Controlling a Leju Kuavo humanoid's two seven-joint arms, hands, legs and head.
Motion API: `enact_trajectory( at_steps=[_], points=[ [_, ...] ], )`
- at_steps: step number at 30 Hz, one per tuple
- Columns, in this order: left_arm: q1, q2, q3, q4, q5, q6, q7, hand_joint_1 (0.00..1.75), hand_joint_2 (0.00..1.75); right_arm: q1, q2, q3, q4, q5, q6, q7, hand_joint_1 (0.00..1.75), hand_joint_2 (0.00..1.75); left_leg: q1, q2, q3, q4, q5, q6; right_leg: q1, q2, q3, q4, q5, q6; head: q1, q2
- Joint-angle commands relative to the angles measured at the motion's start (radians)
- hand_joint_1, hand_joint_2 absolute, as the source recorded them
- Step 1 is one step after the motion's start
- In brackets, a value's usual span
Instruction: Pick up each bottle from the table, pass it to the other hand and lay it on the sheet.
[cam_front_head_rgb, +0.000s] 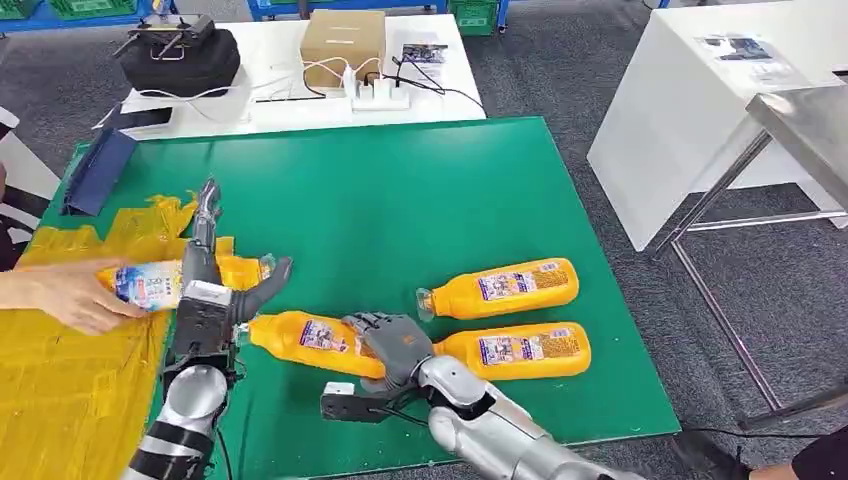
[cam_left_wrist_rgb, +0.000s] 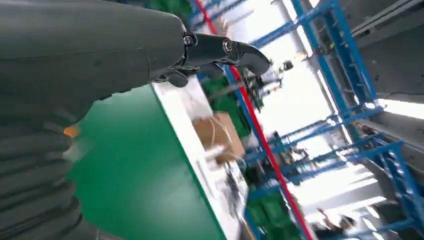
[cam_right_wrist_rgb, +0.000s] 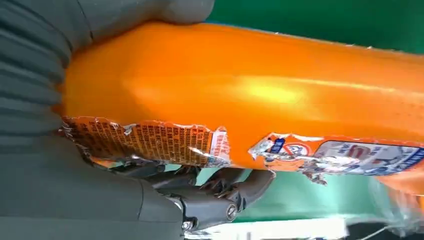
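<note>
At the far left a person's hand (cam_front_head_rgb: 60, 296) lies on a bottle (cam_front_head_rgb: 150, 283) that rests on my yellow sheet (cam_front_head_rgb: 70, 380), the sheet covering the left end of the green table (cam_front_head_rgb: 400, 200). Just beside that bottle is my left hand (cam_front_head_rgb: 215, 275), held upright over the sheet's edge with fingers straight and thumb spread; it grips nothing. In the left wrist view those fingers (cam_left_wrist_rgb: 225, 50) stretch out above the green top.

Next comes my right hand (cam_front_head_rgb: 390, 345), wrapped around the thick end of a second bottle (cam_front_head_rgb: 310, 338) that lies on the table with its neck pointing toward my left hand. The right wrist view shows my fingers (cam_right_wrist_rgb: 225, 192) curled under its orange body (cam_right_wrist_rgb: 250, 95) and torn label, thumb over the top, so I have a full hold on it.

To the right, two more bottles lie on the green: the near one (cam_front_head_rgb: 520, 350) just beside my right hand, the far one (cam_front_head_rgb: 505, 288) close behind it, both with necks pointing left.

Beyond the green table stands a white table (cam_front_head_rgb: 280, 100) with a black bag (cam_front_head_rgb: 180, 58), a cardboard box (cam_front_head_rgb: 343, 40) and a power strip (cam_front_head_rgb: 378, 95).
</note>
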Motion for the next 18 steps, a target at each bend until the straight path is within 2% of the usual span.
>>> enact_trajectory(
  at_steps=[1,2,3,6,7,8,9,15,18],
  points=[
    [0.089,0.0,0.069,-0.17,0.351,-0.262,0.086,0.0,1.75,0.093,0.006,-0.169,-0.083,-0.049,-0.123,0.0,1.75,1.75,0.001,0.001,0.002,0.001,-0.002,0.0,0.001,-0.001,0.003,0.0,-0.002,-0.002,0.0,0.0],
    [0.101,0.002,0.081,-0.183,0.368,-0.272,0.09,0.0,1.75,0.11,0.009,-0.202,-0.113,-0.062,-0.165,-0.012,1.75,1.75,0.001,0.001,0.002,0.002,-0.003,0.0,0.002,-0.001,0.004,0.001,-0.003,-0.003,0.0,0.0],
    [0.114,0.007,0.086,-0.196,0.439,-0.332,0.127,0.0,1.75,0.143,0.019,-0.262,-0.164,-0.086,-0.254,-0.05,1.75,1.75,0.0,-0.001,0.001,0.001,-0.002,0.0,0.001,-0.001,0.002,0.0,-0.002,-0.002,0.0,0.0],
    [0.133,0.012,0.084,-0.205,0.472,-0.367,0.145,0.0,1.75,0.18,0.023,-0.315,-0.241,-0.125,-0.297,-0.094,1.75,1.75,0.0,-0.003,0.0,0.0,-0.002,0.0,0.0,-0.001,0.002,0.0,-0.003,0.0,0.0,0.0],
    [0.136,0.02,0.066,-0.198,0.495,-0.395,0.168,0.0,1.75,0.215,0.036,-0.365,-0.304,-0.177,-0.365,-0.163,1.75,1.75,0.0,-0.002,0.0,0.002,-0.004,0.0,0.001,-0.001,0.003,0.001,-0.004,-0.001,0.0,0.0],
    [0.135,0.022,0.053,-0.192,0.493,-0.394,0.173,0.0,1.75,0.229,0.037,-0.382,-0.333,-0.192,-0.383,-0.186,1.75,1.75,-0.001,-0.003,-0.006,0.0,0.0,0.001,0.0,-0.001,0.005,0.0,-0.001,0.001,0.0,0.0],
    [0.132,0.026,0.031,-0.186,0.5,-0.406,0.18,0.0,1.75,0.252,0.044,-0.407,-0.386,-0.225,-0.43,-0.238,1.75,1.75,0.0,-0.003,-0.005,0.001,-0.002,0.001,0.001,-0.001,0.008,0.001,-0.003,0.0,0.0,0.0],
    [0.12,0.027,-0.009,-0.18,0.524,-0.418,0.191,0.0,1.75,0.281,0.045,-0.426,-0.459,-0.252,-0.45,-0.276,1.75,1.75,0.0,-0.005,-0.006,0.002,-0.002,0.002,0.001,-0.004,0.008,0.001,-0.004,0.0,0.0,0.0],
    [0.104,0.044,-0.052,-0.166,0.571,-0.463,0.237,0.0,1.75,0.282,0.05,-0.428,-0.47,-0.287,-0.46,-0.325,1.75,1.75,0.0,-0.004,-0.009,0.001,0.0,0.001,0.0,-0.004,0.004,0.001,-0.002,0.001,0.0,0.0]
  ],
)
